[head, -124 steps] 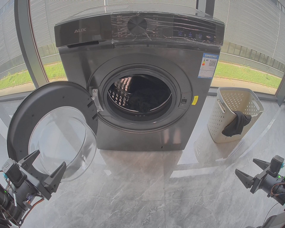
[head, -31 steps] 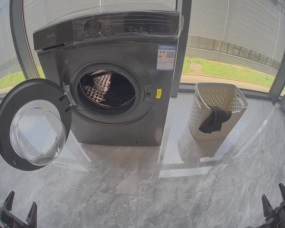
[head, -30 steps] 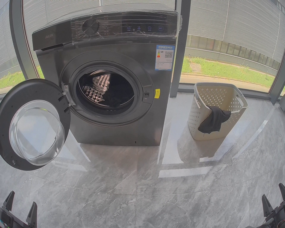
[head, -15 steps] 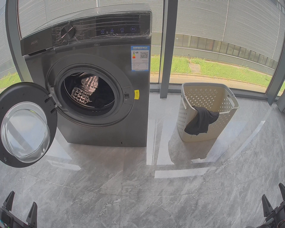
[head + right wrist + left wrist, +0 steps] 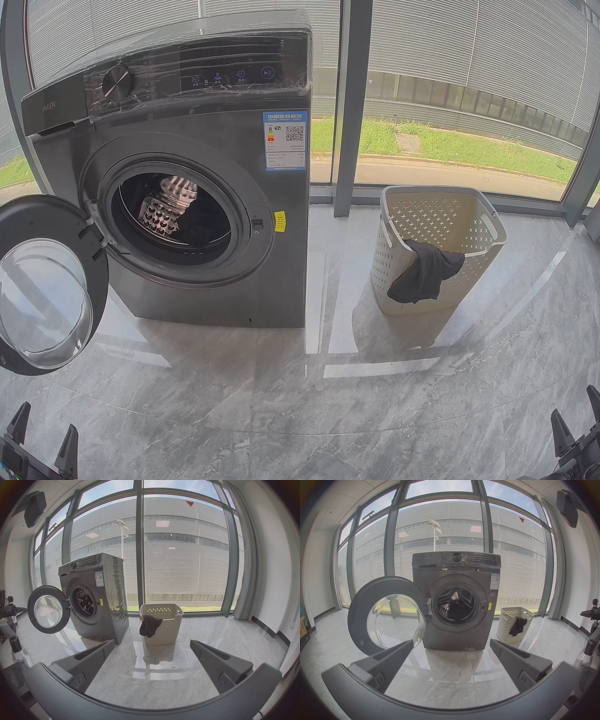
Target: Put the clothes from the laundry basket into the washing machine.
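Observation:
A grey front-loading washing machine (image 5: 187, 206) stands on the left with its round door (image 5: 44, 287) swung open; dark cloth lies in the drum (image 5: 172, 212). To its right sits a cream laundry basket (image 5: 437, 250) with a black garment (image 5: 425, 275) draped over its front rim. My left gripper (image 5: 42, 431) is open at the bottom left corner, well back from the machine. My right gripper (image 5: 578, 415) is open at the bottom right, far short of the basket. In the right wrist view the basket (image 5: 162, 625) and garment (image 5: 149, 626) lie ahead of my open fingers (image 5: 93, 658).
A dark window post (image 5: 350, 106) rises between machine and basket, with floor-to-ceiling glass behind. Glossy grey marble floor (image 5: 312, 406) stretches between me and both objects. The open door juts out toward my left side.
The head camera has swung right and slightly nearer: the machine slid left in view and the basket came toward the middle. Both grippers moved roughly level since four seconds ago.

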